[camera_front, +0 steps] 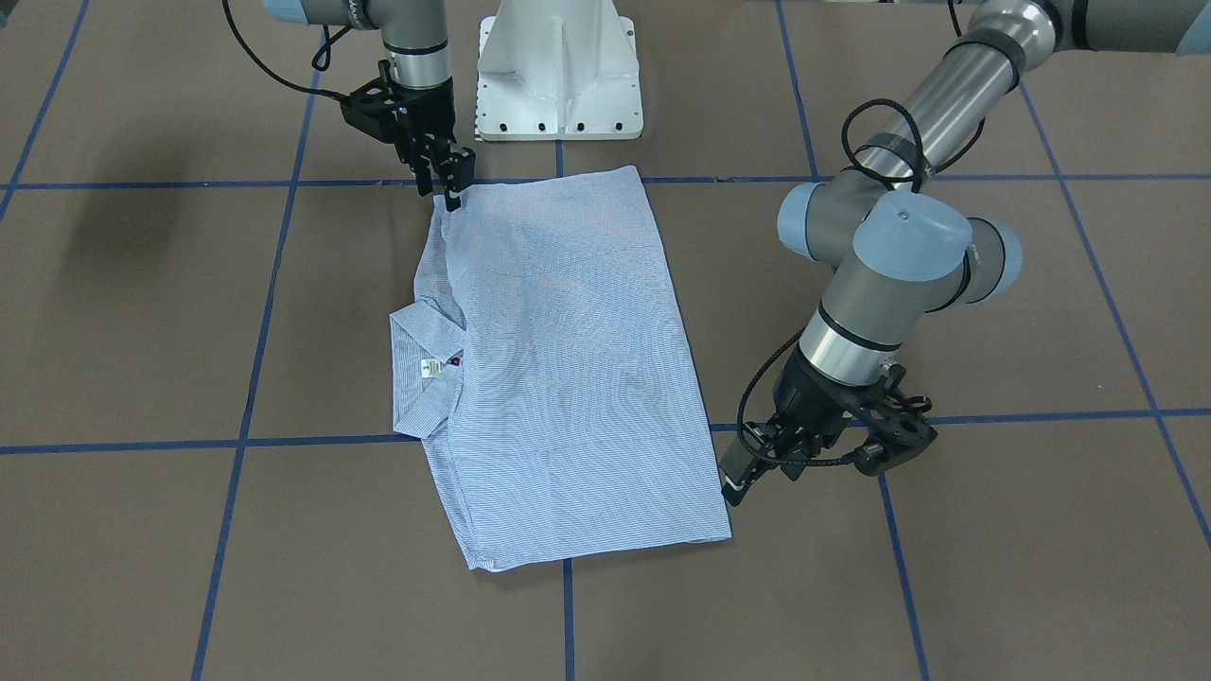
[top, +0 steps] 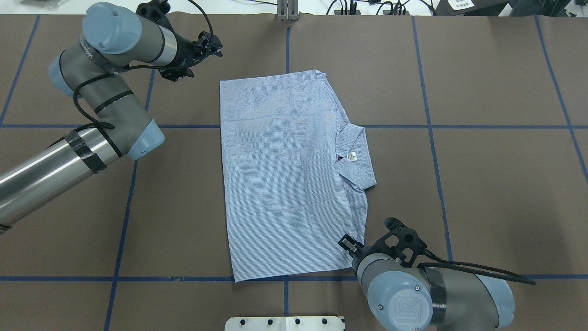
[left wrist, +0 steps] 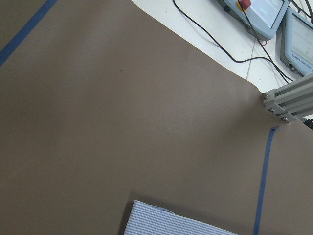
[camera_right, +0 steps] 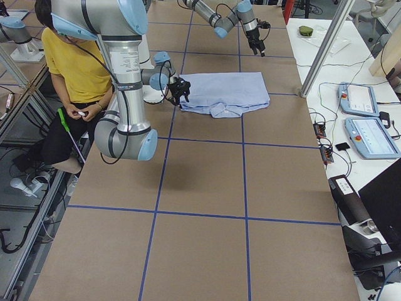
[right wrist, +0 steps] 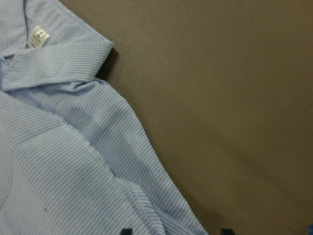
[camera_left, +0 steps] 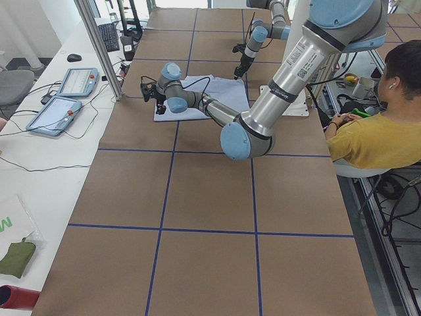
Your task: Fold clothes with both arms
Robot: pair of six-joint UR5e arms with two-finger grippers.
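L tool (camera_front: pixel 733 482) hangs just beside the shirt (top: pixel 280 174) corner twd the surface's (top: pixel 482 184) far edge, off the cloth; its jaws are wide apart. Shirt lies flat mid-surface, already a rectangle w/ sleeves hidden, collar (top: pixel 356 158) poking out R, so prob. a last fold or two left. R tool (camera_front: pixel 452 189), jaws apart, straddles the cloth's edge twd the near edge.

Folded light-blue striped shirt (top: pixel 275 184): middle of brown paper-covered worktop (top: pixel 482 184), collar (top: pixel 358 156) rightward; left tool (top: pixel 215 46) off far-left corner; right tool (top: pixel 345 241) at near-right corner.
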